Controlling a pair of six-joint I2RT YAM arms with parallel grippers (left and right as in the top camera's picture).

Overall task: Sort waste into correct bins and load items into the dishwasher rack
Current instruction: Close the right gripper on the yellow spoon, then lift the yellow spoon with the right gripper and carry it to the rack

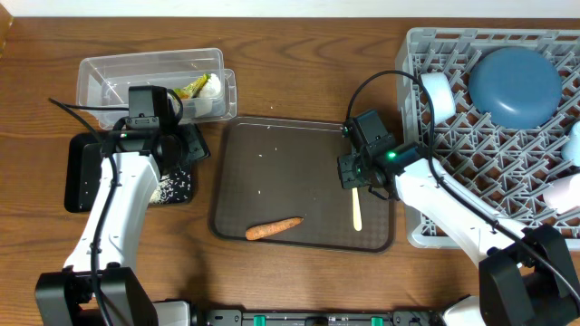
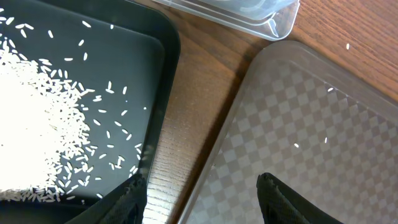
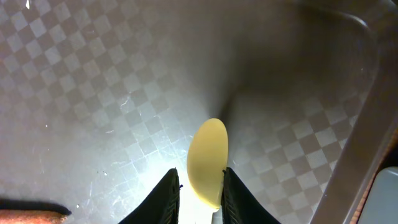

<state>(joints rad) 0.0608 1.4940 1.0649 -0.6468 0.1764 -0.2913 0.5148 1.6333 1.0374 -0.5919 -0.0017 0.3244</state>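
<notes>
My right tool straddles the cream spoon lying on the brown serving tray. Fingers hug both edges; can't tell if clamped. Spoon's long axis runs between them, bowl ahead. Left tool apart, farther off.

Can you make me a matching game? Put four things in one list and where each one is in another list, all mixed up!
Things:
1. small orange carrot
2. pile of white rice grains
3. large round dark-blue plate
4. yellow-green wrapper scrap

Places:
A. in the clear plastic tub
B. in the grey plastic dishwasher rack
C. on the dark brown serving tray
D. in the shallow black tray

Pairs: 1-C, 2-D, 3-B, 4-A
</notes>
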